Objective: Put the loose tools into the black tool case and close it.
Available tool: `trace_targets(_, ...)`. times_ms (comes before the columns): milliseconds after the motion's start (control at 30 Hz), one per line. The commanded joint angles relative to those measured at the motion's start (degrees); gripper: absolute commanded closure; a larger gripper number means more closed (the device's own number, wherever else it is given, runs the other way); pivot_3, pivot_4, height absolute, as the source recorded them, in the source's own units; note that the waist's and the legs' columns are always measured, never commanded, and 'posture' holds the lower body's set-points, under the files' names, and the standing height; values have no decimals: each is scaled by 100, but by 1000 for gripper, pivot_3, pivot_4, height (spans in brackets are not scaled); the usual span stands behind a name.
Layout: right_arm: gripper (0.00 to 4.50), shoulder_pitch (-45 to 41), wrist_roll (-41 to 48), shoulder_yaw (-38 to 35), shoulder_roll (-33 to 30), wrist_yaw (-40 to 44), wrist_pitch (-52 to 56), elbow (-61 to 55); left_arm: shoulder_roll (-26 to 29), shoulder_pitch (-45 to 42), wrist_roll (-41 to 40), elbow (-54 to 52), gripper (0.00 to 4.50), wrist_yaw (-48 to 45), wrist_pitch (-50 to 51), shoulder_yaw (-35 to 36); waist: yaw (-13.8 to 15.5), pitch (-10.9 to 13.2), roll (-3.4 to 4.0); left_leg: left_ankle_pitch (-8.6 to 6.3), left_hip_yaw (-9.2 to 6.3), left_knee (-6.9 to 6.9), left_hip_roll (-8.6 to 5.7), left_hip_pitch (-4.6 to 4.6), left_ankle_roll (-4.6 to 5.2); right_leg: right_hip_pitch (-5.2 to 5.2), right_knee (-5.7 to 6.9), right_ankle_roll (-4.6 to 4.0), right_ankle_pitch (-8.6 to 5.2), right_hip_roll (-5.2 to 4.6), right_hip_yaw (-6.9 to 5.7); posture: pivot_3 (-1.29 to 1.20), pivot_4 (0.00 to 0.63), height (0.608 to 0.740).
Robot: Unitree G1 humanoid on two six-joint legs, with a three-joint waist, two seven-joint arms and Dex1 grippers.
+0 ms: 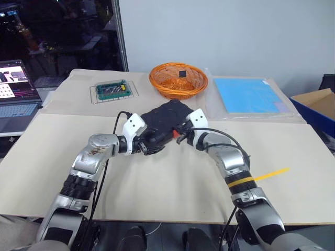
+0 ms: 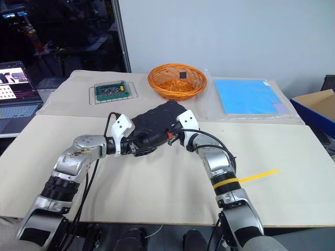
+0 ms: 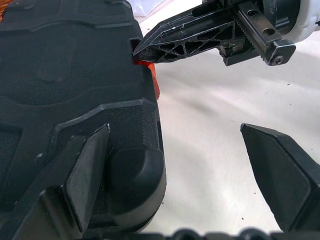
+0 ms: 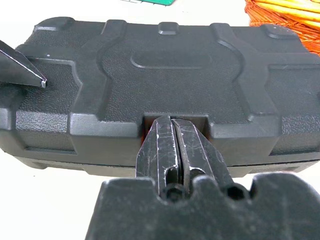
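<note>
Centrally, toward the far half of the beige desk [image 1: 172, 183], lies the black moulded plastic tool case [image 1: 163, 123], its textured lid down on the base and its small orange latch [image 3: 154, 80] showing at the near long edge. No tools lie loose on the desk around it. The left gripper [image 3: 175, 165] has its two black fingers spread wide at the case's near left corner; one finger [image 3: 82, 170] rests against the rounded corner block, the other stands apart over bare desk. The right gripper [image 4: 175, 145] has its fingers pressed together, holding nothing, with the tips set into the recess at the middle of the case's near edge, against the orange latch.

Behind the case, near the desk's far edge, stands a round orange wicker basket [image 1: 178, 80] containing one small dark square object [image 1: 182, 74]; what that object is cannot be told. Toward the far left corner a green bit holder [image 1: 114, 90] lies on a small metal wire rack, filled with rows of small bits. Toward the far right corner lies a flat blue rectangular sheet [image 1: 246, 95]. A strip of yellow tape [image 1: 271, 174] marks the desk near its right edge.
</note>
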Motion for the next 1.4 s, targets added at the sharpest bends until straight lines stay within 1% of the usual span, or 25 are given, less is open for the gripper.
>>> trace_targets(33,4485,217,-266,198,-66,-58,606,566,-27,61,93,109,0,-8,54,-82,-1,-7,0,0,0,-1,0,1,0,0,-1,-1,0,0,0,0,150,740)
trace_targets(400,4485,109,-257,232,-131,62,1151,430,-9,36,98,130,0,-14,52,-63,-3,-38,12,-3,9,-11,-1,8,-4,-3,-15,-4,1,-28,-8,0,150,740)
trace_targets(600,4485,115,-227,198,-162,116,1445,347,1,68,93,82,0,6,80,-53,3,-42,11,-3,21,-33,-9,11,-4,-12,-22,-4,0,-70,-27,0,150,740)
trace_targets(900,4485,88,-235,228,-239,211,1670,218,5,62,94,71,0,16,89,-52,4,-44,13,-3,24,-52,-7,10,-4,-13,-57,-4,1,-77,-42,0,150,740)
trace_targets(967,4485,97,-194,165,-212,214,1528,172,7,79,86,52,0,6,83,-50,6,-45,12,-3,25,-64,-6,9,-4,-11,-80,-7,3,-79,-50,0,150,740)
trace_targets(1067,4485,170,-51,-84,-128,250,376,-230,-31,230,-62,-162,0,-135,-311,84,8,-45,11,-3,32,-68,-6,7,-4,-12,-86,-6,3,-86,-51,0,150,740)
trace_targets(1100,4485,286,135,-184,-176,516,-23,-691,-81,342,-253,-356,0,-165,-392,258,8,-43,12,-3,34,-74,-7,5,-4,-13,-91,-6,3,-86,-52,0,150,740)
trace_targets(1133,4485,397,340,-310,-225,711,-168,-1134,-268,442,-693,-500,0,-226,-396,568,9,-38,15,-3,39,-81,-7,0,-4,-21,-93,-6,3,-89,-51,0,150,740)
trace_targets(1167,4485,501,576,-481,-237,811,-156,-1491,-341,526,-897,-607,0,-269,-440,738,20,-24,25,-3,43,-88,-8,-16,-4,-33,-97,-5,4,-91,-50,0,150,740)
trace_targets(1200,4207,656,687,-548,-410,955,-85,-1896,-256,623,-1135,-778,0,-471,-249,832,32,-11,25,-2,48,-88,-9,-60,-3,-46,-94,-3,11,-92,-50,0,150,740)
trace_targets(1233,3889,765,733,-576,-533,1018,-4,-2145,-167,693,-1268,-897,0,-615,-110,867,38,-2,28,4,54,-81,-15,-122,5,-103,-83,-12,41,-86,-48,0,150,740)
trace_targets(1267,3681,970,856,-619,-764,1190,118,-2555,-69,819,-1440,-1089,0,-644,74,981,42,-1,27,38,47,-62,-11,-177,59,-144,-77,32,64,-64,-46,0,150,740)
trace_targets(1333,3048,1356,1121,-712,-1222,1539,333,-3256,103,1068,-1557,-1381,0,-610,198,1122,70,5,36,38,46,-59,-14,-240,59,-202,-72,45,65,-58,-43,0,150,740)
trace_targets(1367,2600,1702,1344,-885,-1631,1810,512,-3739,237,1294,-1740,-1610,0,-664,305,1275,84,5,36,34,45,-60,-17,-254,60,-210,-79,52,61,-58,-44,0,150,740)
trace_targets(1400,2356,1995,1517,-1072,-1951,1989,655,-4098,374,1486,-1848,-1776,0,-724,371,1384,119,6,35,26,46,-59,-17,-254,58,-209,-83,55,59,-57,-44,0,150,740)
